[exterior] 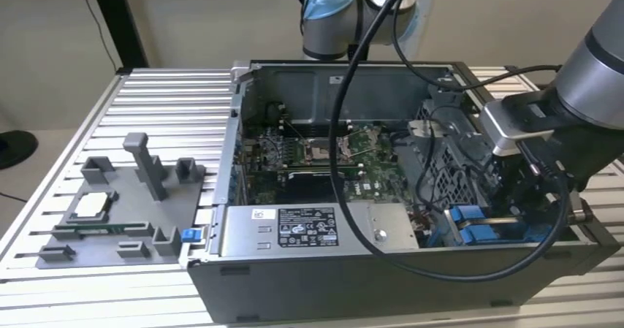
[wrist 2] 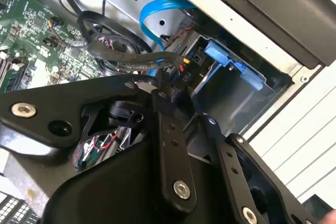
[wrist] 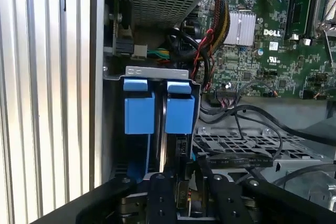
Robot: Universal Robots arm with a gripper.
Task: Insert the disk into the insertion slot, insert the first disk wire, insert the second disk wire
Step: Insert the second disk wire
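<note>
The gripper [wrist: 181, 184] is held low inside the open computer case [exterior: 322, 288], at the corner beside the drive bay, and is open, holding nothing (a flat black cable runs nearby). The insertion slot [wrist: 157, 72] with its blue tabs [wrist: 139, 106] is seen directly ahead of the fingertips, its long axis running away from them. The disk itself cannot be made out.
</note>
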